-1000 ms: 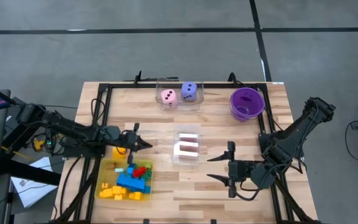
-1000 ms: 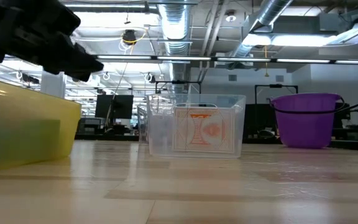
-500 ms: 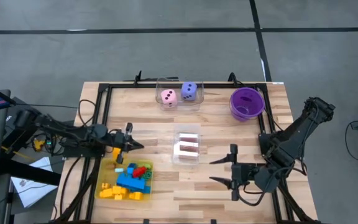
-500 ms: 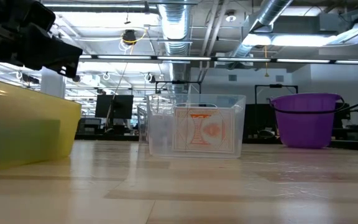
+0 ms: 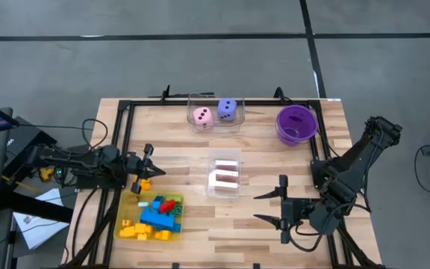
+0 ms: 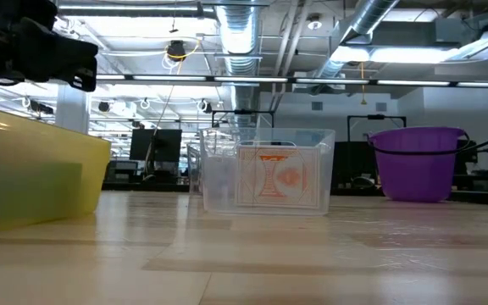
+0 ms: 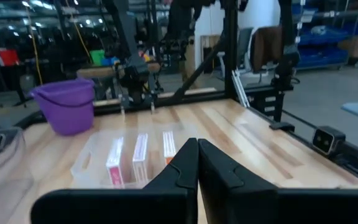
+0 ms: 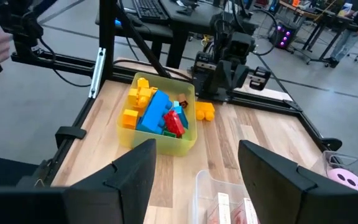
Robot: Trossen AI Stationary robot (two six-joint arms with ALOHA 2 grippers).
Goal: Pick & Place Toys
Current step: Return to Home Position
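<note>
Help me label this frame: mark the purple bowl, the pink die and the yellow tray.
purple bowl [image 5: 296,124]: high view, inside bottom.
pink die [image 5: 202,116]: high view, dotted top face.
yellow tray [image 8: 126,127]: right wrist view, bare outer wall.

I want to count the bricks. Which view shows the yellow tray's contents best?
The high view: it looks straight down into the yellow tray, every brick uncovered. The right wrist view sees them obliquely; the low view shows only the tray's wall; the left wrist view misses it.
</note>
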